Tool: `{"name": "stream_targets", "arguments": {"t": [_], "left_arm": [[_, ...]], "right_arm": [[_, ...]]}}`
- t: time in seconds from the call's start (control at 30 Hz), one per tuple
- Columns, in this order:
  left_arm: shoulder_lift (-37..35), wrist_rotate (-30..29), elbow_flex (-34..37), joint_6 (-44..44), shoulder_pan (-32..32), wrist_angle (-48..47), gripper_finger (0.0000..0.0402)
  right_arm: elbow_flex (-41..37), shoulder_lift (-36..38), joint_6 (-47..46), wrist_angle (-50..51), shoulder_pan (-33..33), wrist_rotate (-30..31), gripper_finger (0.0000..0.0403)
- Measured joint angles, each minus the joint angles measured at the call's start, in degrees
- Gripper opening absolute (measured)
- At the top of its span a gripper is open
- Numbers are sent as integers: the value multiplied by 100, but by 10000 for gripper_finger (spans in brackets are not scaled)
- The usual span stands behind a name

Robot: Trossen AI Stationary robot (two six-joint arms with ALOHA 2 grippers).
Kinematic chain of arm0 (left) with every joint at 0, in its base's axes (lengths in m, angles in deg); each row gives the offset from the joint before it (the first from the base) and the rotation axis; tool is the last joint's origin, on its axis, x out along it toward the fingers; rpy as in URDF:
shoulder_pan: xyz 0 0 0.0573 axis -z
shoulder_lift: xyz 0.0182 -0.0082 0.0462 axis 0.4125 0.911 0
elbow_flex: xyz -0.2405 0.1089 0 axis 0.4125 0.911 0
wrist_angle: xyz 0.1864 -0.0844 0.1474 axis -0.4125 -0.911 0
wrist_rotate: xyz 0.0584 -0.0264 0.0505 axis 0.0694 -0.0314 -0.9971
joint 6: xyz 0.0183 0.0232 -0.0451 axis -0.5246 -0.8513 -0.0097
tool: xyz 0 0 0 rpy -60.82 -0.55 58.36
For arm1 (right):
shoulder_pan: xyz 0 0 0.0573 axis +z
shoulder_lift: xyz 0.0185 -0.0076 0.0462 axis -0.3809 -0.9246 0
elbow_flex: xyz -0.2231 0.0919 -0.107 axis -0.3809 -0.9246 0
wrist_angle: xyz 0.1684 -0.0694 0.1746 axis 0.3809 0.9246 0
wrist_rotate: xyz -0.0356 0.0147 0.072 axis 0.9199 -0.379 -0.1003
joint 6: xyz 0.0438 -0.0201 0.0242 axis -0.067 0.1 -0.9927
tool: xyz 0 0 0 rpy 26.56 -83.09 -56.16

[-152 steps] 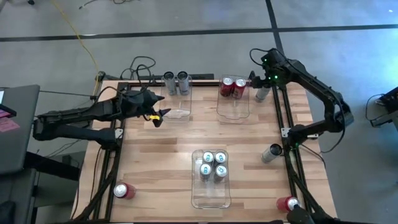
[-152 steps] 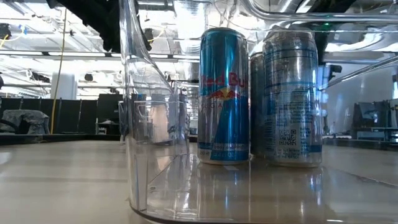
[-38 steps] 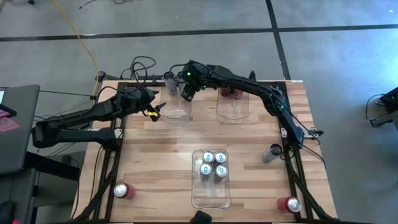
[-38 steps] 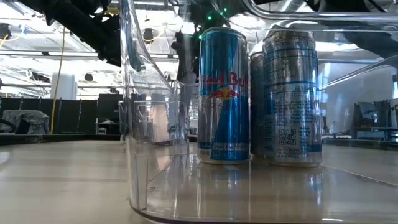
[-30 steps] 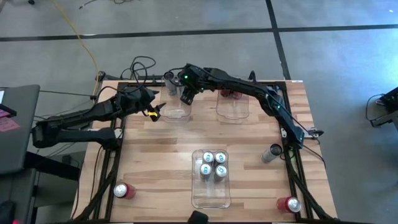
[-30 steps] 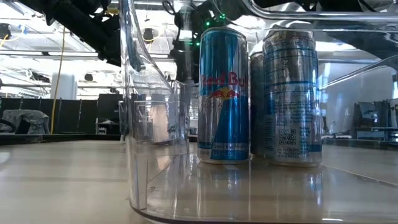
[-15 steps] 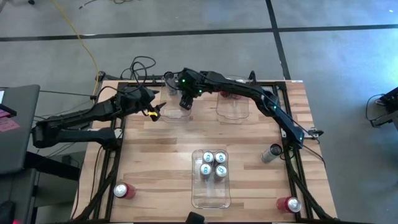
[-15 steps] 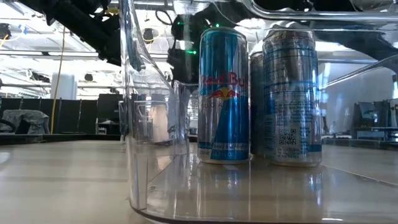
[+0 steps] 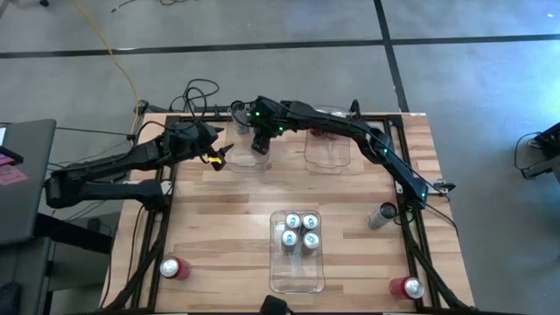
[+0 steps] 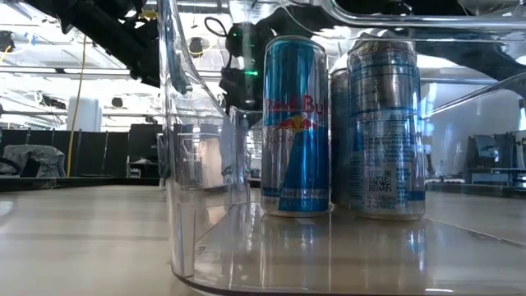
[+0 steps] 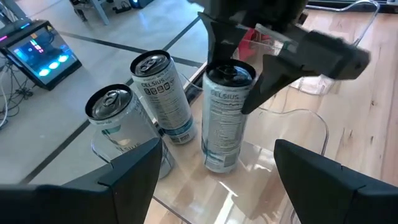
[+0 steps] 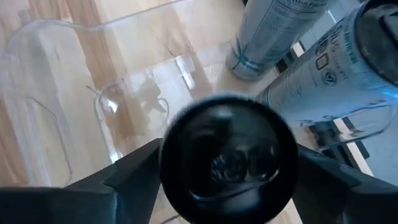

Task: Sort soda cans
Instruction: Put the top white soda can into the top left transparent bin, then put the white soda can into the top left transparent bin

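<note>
Over the far-left clear bin (image 9: 249,156), the right hand (image 11: 239,84) straddled an upright grey can (image 11: 225,118), fingers spread beside its top; whether they touched it could not be told. Its arm hid that can from above. Two more grey cans (image 11: 163,93) stood alongside. Left hand (image 9: 219,156) waited nearby, open and empty.

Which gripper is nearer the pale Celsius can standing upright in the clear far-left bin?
Right. The right gripper is directly over the pale Celsius can, fingers straddling its top inside the clear bin. The left gripper waits just outside the bin's left edge, open.
</note>
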Motion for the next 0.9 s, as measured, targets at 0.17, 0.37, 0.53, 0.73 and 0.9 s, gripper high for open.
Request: {"name": "stream_targets", "arguments": {"t": [0.17, 0.37, 0.53, 0.73, 0.9], "left_arm": [[0, 2, 0, 20, 0, -31, 306], [0, 4, 0, 74, -2, -60, 306], [3, 4, 0, 135, -1, -84, 306], [274, 3, 0, 301, 0, 297, 306], [947, 5, 0, 530, -2, 1112, 306]], "right_arm": [[-2, -9, 32, -282, -5, 27, 343], [-2, -8, 63, -331, -5, 50, 342], [-3, 32, 59, -244, 13, 49, 342], [-4, 511, 57, 171, 144, 259, 342], [-2, 1054, 57, 793, 242, 238, 342]]}}
